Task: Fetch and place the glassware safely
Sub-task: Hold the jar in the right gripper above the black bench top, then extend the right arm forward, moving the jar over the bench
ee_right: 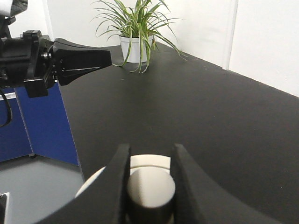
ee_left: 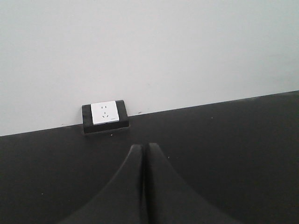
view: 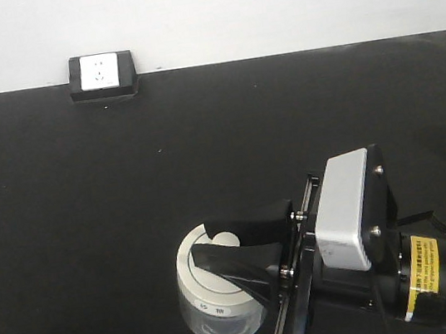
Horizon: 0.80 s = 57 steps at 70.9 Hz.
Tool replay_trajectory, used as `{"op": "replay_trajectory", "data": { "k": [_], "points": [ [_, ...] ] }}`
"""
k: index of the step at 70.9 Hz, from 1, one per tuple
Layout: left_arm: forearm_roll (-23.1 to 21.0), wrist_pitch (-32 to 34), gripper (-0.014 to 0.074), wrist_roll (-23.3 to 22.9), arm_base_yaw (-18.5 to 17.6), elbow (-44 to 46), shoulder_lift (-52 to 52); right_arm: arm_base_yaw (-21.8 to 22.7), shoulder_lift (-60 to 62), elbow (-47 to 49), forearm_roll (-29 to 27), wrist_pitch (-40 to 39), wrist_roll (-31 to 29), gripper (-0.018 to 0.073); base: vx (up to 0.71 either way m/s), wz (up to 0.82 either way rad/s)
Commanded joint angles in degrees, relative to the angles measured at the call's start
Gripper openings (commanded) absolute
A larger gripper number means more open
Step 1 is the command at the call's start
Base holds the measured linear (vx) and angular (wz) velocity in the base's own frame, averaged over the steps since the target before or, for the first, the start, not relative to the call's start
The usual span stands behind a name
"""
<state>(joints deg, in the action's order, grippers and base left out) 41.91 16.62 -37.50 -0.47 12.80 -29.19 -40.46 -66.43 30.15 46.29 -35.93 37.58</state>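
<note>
Glass jar (view: 221, 323) with cream lid (view: 200, 284) stands at the near edge of the black table (view: 91, 237), not yet lifted or placed, its knob (ee_right: 150, 186) clamped between the fingers of the right gripper (ee_right: 149, 156), while the left gripper (ee_left: 144, 149), pressed together and empty, hangs apart.

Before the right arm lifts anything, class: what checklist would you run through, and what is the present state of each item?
1. Right gripper centred over the knob: ok, it straddles the knob on both sides.
2. Firm contact on the knob: cannot tell.
3. Lid sitting level on the glass jar: ok.
4. Lid fastened to the jar, so that lifting by the knob is safe: cannot tell.
5. Left gripper out of the way: ok, it is shut and held well apart from the jar.
6. Socket box away from the lift path: ok, it is at the table's far edge.
</note>
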Motion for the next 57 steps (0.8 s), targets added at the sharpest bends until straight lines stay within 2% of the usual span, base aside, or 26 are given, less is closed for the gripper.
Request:
{"op": "replay_trajectory", "data": {
  "k": [1, 36, 48, 57],
  "points": [
    [-1.1, 3.2, -0.0007, -0.6, -0.4, 1.5, -0.2, 0.1, 1.5, 1.8, -2.1, -5.1, -0.3, -0.0003, 0.0, 0.0],
    [-1.1, 3.2, -0.0007, -0.6, -0.4, 1.5, -0.2, 0.1, 1.5, 1.8, -3.1, -5.6, 0.7, -0.0003, 0.0, 0.0],
    [-1.1, 3.2, -0.0007, -0.6, -0.4, 1.5, -0.2, 0.2, 1.5, 2.0, -11.8, -2.6, 0.8, -0.0003, 0.0, 0.0],
    [-1.1, 3.2, -0.0007, -0.6, -0.4, 1.5, -0.2, 0.2, 1.3, 2.0, -16.2, -1.1, -5.3, -0.0002, 0.0, 0.0]
  ]
}}
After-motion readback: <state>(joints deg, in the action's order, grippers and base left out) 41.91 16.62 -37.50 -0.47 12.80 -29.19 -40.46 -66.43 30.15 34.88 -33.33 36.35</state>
